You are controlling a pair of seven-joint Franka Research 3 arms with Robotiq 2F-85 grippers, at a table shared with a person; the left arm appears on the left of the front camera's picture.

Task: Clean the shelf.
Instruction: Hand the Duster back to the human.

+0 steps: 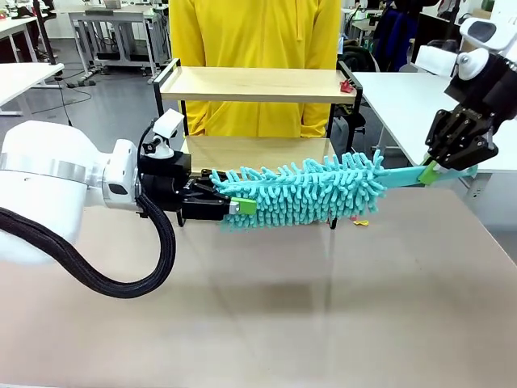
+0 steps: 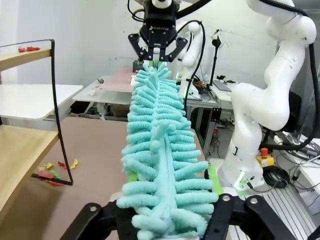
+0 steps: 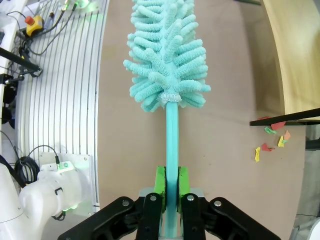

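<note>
1. Clamping down on the fluffy end, the left gripper (image 1: 234, 204) has its jaws pressed into the teal duster (image 1: 303, 194), green pads squeezed against the chenille at the tip, as the left wrist view shows.
2. At the other end, the right gripper (image 1: 436, 167) is closed tight on the duster's flat teal handle (image 3: 171, 150); the right wrist view shows the handle pinched between both green pads.
3. So both grippers hold one tool, its long axis running left to right, roughly level above the brown counter (image 1: 323, 307).
4. Just beyond the duster stands the shelf (image 1: 254, 84), on the far side of it, its boards parallel to the duster's length. A red scrap (image 1: 346, 86) sits at the right end of the top board.
5. Coloured bits (image 1: 359, 221) lie on the counter by the shelf's right leg.
6. The left gripper looks nearer the shelf, close beside the lower board; the sweep probably goes away from the robot, toward the person in yellow (image 1: 254, 32).
</note>
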